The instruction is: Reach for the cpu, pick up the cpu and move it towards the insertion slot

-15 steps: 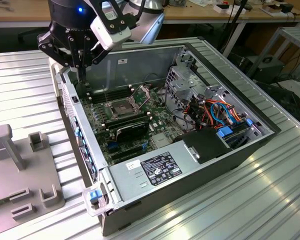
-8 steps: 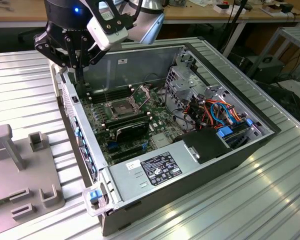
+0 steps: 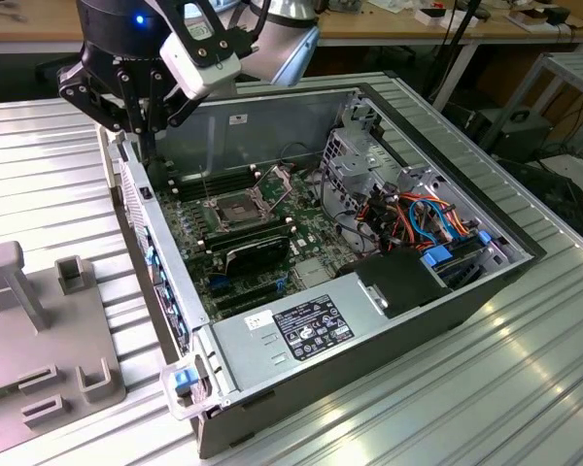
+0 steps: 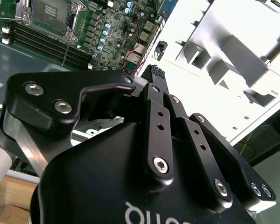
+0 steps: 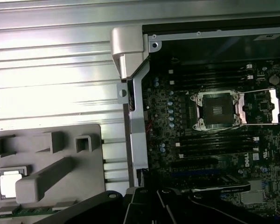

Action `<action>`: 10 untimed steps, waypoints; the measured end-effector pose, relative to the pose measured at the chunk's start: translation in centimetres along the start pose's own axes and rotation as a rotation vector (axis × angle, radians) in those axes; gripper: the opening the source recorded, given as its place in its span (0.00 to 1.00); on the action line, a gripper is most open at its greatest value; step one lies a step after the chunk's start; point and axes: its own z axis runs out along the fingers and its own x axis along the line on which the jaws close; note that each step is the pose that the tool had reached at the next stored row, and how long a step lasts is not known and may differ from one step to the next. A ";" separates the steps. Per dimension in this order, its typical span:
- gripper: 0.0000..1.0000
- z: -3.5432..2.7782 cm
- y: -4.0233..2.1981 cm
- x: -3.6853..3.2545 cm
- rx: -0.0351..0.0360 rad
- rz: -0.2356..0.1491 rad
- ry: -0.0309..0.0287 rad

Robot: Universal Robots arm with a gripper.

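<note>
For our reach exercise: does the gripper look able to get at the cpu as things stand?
Probably yes. The cpu lies uncovered in a pocket of the grey fixture, outside the computer case; the gripper hangs above the case's wall beside the fixture. A post near the pocket might crowd it.

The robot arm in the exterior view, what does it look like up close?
A rounded silver-grey arm ends in a black head with a blue light and a pale grey box on its side. In the second wrist view the head carries black linked bars with silver screws and white lettering.
</note>
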 end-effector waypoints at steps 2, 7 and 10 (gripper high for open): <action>0.11 0.00 -0.01 0.15 0.0000 0.000 0.0003; 0.11 0.02 -0.06 0.83 0.0001 0.000 0.0015; 0.11 0.02 -0.08 1.04 0.0001 0.000 0.0019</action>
